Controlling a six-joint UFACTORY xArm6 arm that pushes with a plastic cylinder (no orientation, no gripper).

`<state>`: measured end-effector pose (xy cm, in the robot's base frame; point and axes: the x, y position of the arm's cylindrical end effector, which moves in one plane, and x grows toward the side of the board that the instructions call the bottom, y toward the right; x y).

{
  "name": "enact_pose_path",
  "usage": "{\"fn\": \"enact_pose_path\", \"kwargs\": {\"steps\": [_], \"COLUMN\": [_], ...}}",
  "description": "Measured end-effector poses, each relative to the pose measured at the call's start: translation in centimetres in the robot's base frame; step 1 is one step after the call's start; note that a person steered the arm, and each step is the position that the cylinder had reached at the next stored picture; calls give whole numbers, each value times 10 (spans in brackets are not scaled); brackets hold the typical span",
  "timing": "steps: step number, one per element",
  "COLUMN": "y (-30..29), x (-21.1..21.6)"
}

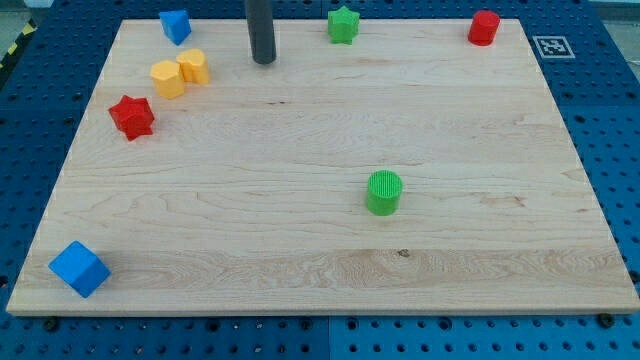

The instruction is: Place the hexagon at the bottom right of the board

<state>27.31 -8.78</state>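
One block matters: yellow hexagon (167, 78), untouched. My tip (264, 60), bare, holding nothing, sits to the view's right of it; approach pending, from its upper-right side.

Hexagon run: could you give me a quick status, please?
My tip near the view's top, right of the yellow hexagon, not touching. Hexagon against yellow block. Green cylinder far from the path.

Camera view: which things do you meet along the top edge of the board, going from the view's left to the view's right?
Blue block → my tip → green star block → red block.
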Motion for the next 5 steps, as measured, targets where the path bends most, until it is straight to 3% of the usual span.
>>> {"fn": "enact_pose_path", "kwargs": {"steps": [5], "y": [-86], "x": [-15]}}
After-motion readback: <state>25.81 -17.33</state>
